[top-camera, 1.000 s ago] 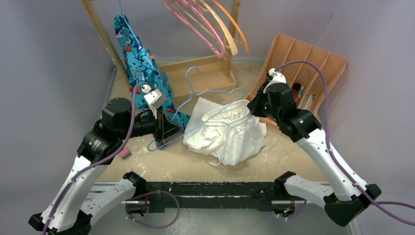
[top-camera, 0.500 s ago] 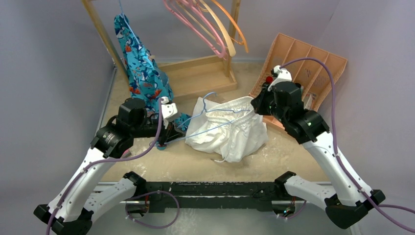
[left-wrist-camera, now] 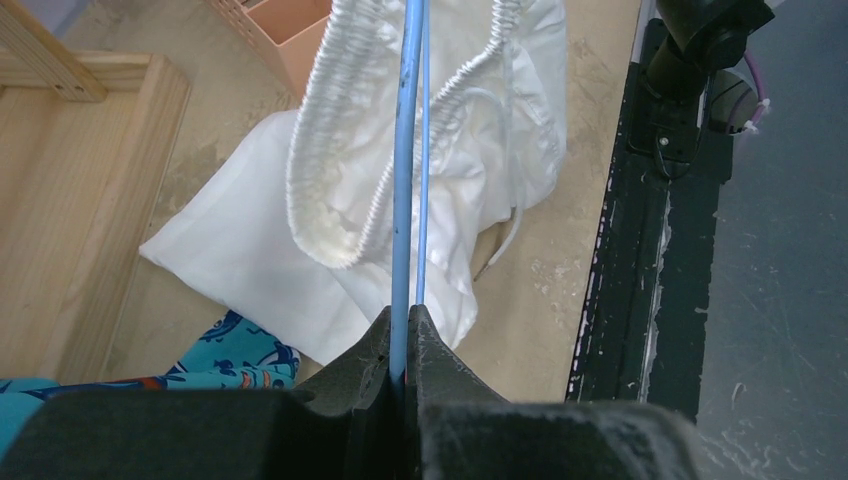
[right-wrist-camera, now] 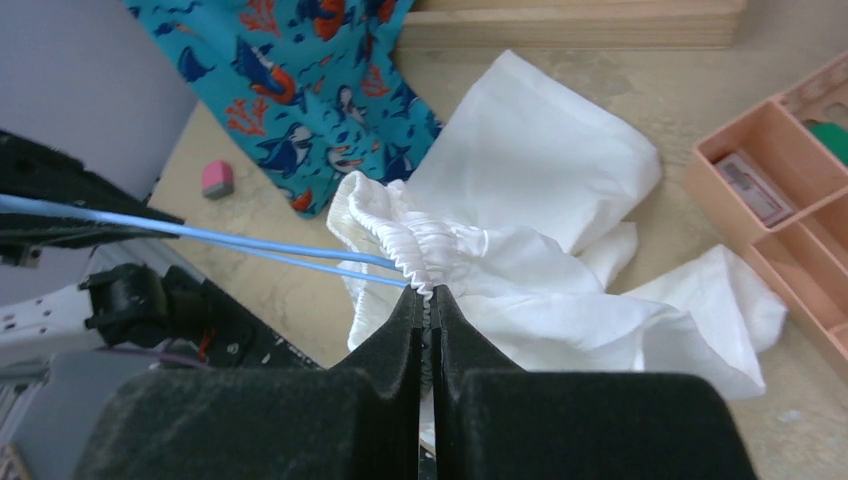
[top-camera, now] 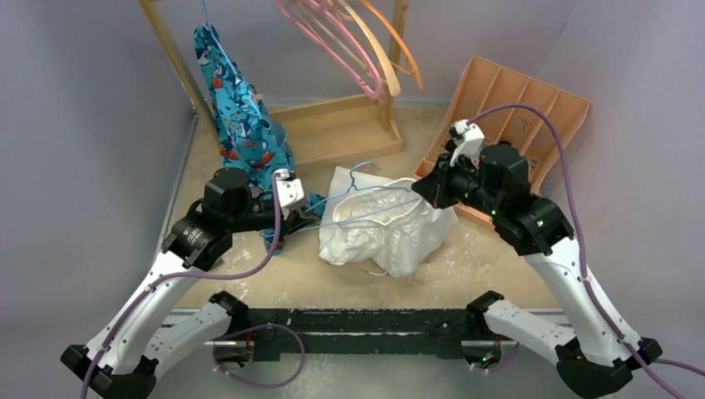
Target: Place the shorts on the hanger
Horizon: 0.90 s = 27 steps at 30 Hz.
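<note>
left gripper [left-wrist-camera: 408, 345] pinching hanger [left-wrist-camera: 405, 180] end, frame centre-left | right gripper [right-wrist-camera: 430, 305] pinching shorts [top-camera: 391, 224] waistband, centre of worktop [top-camera: 490, 266] | hanger's long axis running left-right between grippers, passing into the held-open waistband; right gripper nearer shorts

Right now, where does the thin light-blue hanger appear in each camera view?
Top external: the thin light-blue hanger lies centre, running from the left gripper across the white fabric shorts.
Left wrist: its two wires rise vertically from the shut fingers, centre.
Right wrist: its wires enter from the left edge and reach the waistband.
Shared landmark: the shorts' gathered elastic waistband.
</note>
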Each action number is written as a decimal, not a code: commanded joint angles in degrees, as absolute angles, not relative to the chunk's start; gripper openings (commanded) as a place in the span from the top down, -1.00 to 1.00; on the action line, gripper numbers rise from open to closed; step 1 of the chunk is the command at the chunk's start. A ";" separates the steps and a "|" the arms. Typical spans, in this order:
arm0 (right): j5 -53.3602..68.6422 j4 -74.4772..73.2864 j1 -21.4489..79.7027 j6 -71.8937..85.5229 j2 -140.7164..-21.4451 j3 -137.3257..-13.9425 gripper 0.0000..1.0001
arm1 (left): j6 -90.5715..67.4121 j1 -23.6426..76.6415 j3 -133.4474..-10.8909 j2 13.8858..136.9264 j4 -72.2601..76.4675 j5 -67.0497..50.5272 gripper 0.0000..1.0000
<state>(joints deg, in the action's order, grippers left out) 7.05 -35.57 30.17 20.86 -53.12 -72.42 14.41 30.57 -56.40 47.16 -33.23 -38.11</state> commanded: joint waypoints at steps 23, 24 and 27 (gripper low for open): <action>30.96 -9.89 30.06 36.10 -55.68 -72.16 0.99 | 13.35 30.67 -49.30 44.77 -9.86 -37.93 1.00; 31.77 -8.30 30.00 37.08 -55.50 -71.32 0.98 | 13.02 30.67 -49.31 44.88 -9.32 -38.00 1.00; 34.11 -4.15 30.01 38.67 -55.28 -68.64 0.87 | 12.28 30.70 -49.31 45.19 -7.91 -38.51 1.00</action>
